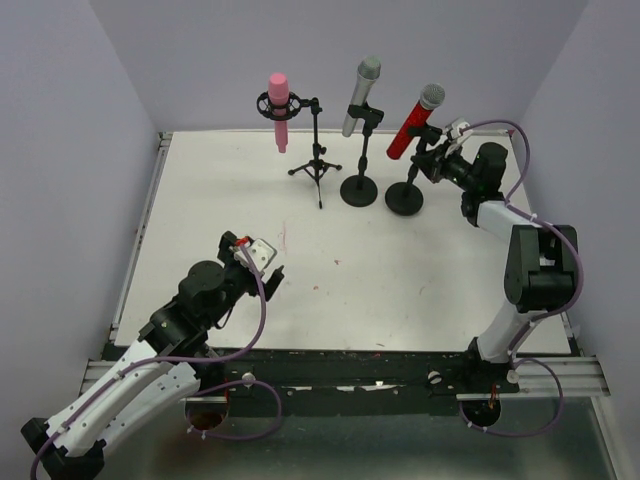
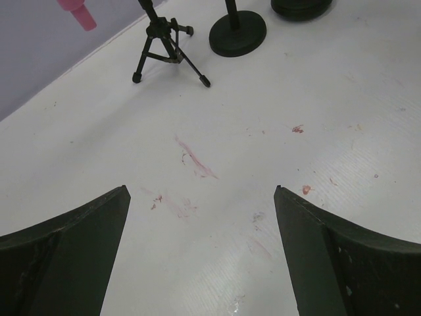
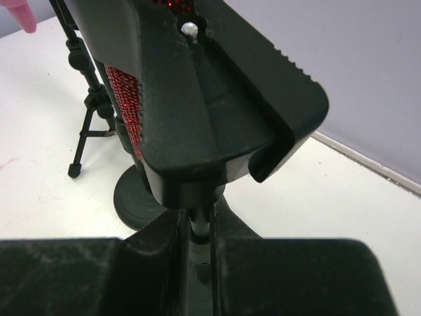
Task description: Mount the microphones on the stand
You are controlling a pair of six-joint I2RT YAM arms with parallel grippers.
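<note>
Currently the right gripper (image 1: 428,163) is clenching the thin stem of the rightmost stand (image 1: 404,197), just under the clip (image 3: 197,99) holding the red microphone (image 1: 415,122). Left of that stand, the silver-grey microphone (image 1: 361,95) and the pink microphone (image 1: 279,108) are sitting mounted too. Well nearer than it, the left gripper (image 1: 268,268) is hanging released over the table (image 1: 400,270).
</note>
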